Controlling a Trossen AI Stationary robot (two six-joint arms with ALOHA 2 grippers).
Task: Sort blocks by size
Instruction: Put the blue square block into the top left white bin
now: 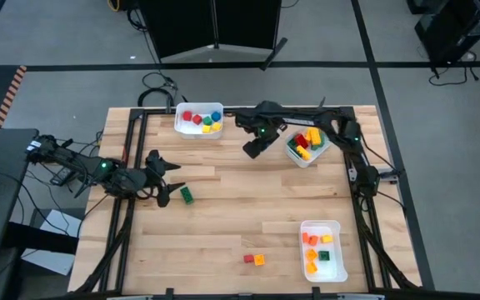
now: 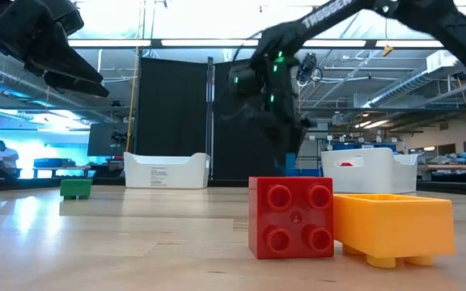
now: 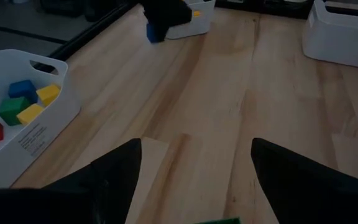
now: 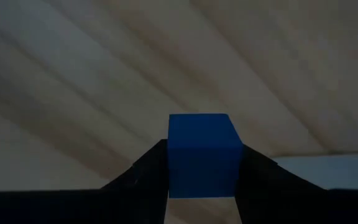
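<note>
One blue block (image 4: pixel 204 154) sits pinched in your right claw (image 1: pixel 255 147) for binning, while your left claw (image 1: pixel 166 179) gapes empty over the green block (image 1: pixel 187 195).

green block (image 3: pixel 219 220): cut by frame edge | blue block (image 4: pixel 204 155): partly hidden by gripper

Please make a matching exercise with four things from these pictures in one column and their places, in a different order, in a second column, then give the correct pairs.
Things:
1. small blue plastic cube
2. small green plastic brick
3. red square plastic brick beside an orange plastic brick
4. open left gripper

Places:
A. on the bare wood near the table's front edge
B. next to the green brick, left part of the table
C. between the fingers of the right gripper
D. on the wood by the left gripper

Pairs: 1-C, 2-D, 3-A, 4-B
</note>
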